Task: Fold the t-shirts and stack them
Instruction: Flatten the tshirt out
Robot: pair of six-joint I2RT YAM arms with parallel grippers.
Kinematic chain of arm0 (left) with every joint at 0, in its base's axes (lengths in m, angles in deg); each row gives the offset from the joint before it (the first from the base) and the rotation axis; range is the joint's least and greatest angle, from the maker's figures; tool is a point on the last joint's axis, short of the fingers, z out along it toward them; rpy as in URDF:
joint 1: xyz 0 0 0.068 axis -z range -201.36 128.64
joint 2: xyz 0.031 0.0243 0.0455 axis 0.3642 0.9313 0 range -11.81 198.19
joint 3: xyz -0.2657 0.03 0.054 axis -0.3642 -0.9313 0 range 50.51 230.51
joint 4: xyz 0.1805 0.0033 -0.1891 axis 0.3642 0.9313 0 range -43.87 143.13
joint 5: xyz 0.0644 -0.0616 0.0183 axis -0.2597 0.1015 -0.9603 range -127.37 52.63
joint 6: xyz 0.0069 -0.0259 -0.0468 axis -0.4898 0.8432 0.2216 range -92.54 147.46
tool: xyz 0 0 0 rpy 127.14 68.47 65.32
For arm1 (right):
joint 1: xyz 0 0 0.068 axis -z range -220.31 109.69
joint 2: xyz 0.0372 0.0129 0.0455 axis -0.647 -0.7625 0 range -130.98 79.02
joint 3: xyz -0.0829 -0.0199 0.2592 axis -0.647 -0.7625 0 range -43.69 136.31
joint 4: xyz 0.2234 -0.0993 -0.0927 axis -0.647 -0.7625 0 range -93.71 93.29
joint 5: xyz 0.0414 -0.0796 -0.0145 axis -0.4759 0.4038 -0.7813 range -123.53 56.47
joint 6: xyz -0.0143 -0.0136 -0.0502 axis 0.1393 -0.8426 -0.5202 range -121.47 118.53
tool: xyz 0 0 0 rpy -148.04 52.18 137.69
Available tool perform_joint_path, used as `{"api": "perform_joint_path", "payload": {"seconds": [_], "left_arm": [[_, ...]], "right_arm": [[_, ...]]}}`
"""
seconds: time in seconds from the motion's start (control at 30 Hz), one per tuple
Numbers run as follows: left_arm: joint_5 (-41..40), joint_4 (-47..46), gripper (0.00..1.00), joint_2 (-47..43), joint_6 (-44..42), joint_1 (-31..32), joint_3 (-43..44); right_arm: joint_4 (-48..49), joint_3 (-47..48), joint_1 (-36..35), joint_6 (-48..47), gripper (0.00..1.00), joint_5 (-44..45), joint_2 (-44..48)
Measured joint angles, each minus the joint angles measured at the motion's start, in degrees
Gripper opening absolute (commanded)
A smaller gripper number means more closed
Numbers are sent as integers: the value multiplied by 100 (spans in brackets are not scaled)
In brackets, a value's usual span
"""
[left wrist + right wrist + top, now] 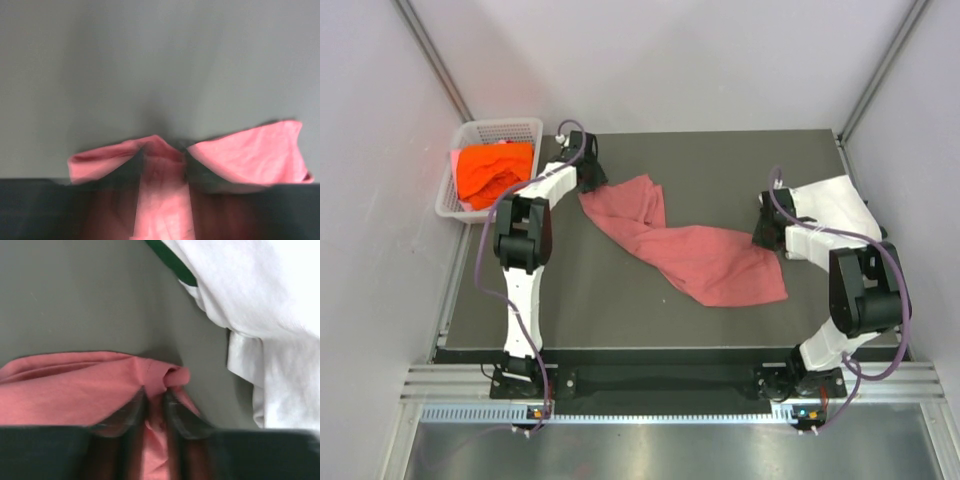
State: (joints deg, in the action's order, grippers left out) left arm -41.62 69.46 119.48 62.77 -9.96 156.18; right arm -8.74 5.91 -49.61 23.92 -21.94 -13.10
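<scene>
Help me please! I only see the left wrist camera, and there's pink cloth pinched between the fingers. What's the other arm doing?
Observer: The right gripper is shut on the other end of the same pink-red t-shirt.
Operator: Is the shirt flat?
Observer: No, it lies bunched in a long diagonal strip across the table.
Operator: Is another shirt close by?
Observer: Yes, a white t-shirt lies right beside the right gripper, at the table's right edge.
</scene>
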Motion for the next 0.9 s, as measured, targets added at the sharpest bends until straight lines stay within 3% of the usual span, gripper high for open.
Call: {"api": "perform_joint_path", "payload": {"seconds": [0.03,0.07,0.33,0.63,0.77,0.83,0.9], "left_arm": [[37,0,10,9,28,-2,-4],[76,-24,0,13,35,-2,-26],[424,-33,0,-81,177,-129,-133],[870,492,0,-688,369,-785,396],[955,476,0,-1681,549,-1211,98],[874,195,0,-2682,682,-1432,-719],[763,-81,0,-3711,826,-1563,-1683]], "right_arm": [[26,0,0,-7,0,-48,-13],[44,0,0,-24,0,-90,-15],[-208,450,11,-15,0,-131,-13],[-1003,2747,332,-96,0,-420,72],[-1025,2892,385,-92,0,-472,813],[-859,2446,385,-22,0,-487,1478],[-568,1589,385,111,10,-498,2352]]}}
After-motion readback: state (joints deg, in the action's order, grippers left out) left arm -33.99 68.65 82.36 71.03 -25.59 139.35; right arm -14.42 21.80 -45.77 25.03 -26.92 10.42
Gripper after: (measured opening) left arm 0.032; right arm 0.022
